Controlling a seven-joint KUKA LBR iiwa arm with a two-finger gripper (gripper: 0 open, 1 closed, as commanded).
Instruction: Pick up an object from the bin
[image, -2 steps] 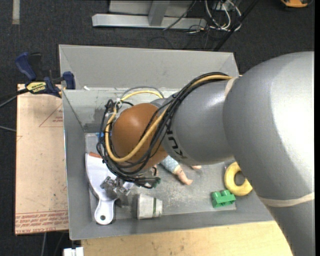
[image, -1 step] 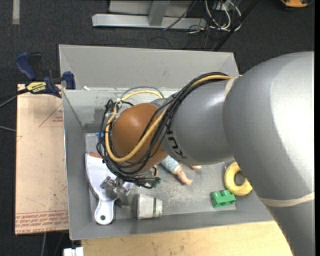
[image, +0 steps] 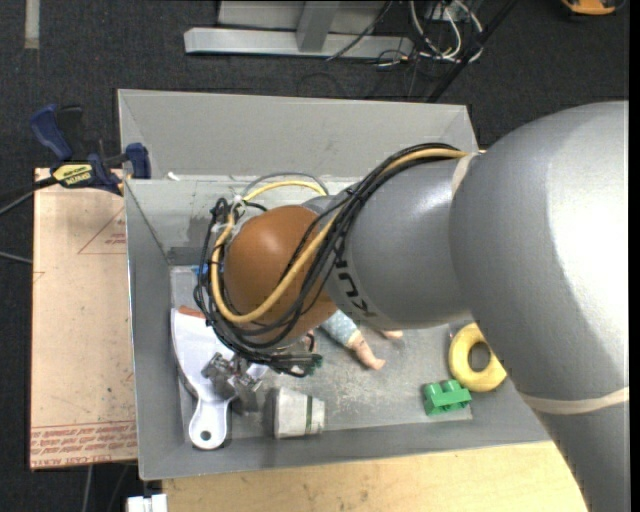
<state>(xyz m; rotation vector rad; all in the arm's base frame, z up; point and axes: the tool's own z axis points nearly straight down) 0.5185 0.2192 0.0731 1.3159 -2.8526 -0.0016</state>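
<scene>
Hand (image: 231, 377) over white scoop (image: 204, 424), open or closed unclear; cup (image: 298, 413) alongside; doll (image: 356, 346), green block (image: 445, 397), yellow ring (image: 477, 361) rightward.

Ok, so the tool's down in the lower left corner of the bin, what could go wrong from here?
The tool is low between a white flat handled piece and a pale cylinder lying close together, so it may catch both or push one aside. It also works near the bin's left wall, which it could scrape. The loose cables round the wrist hang low and might snag on the doll.
</scene>
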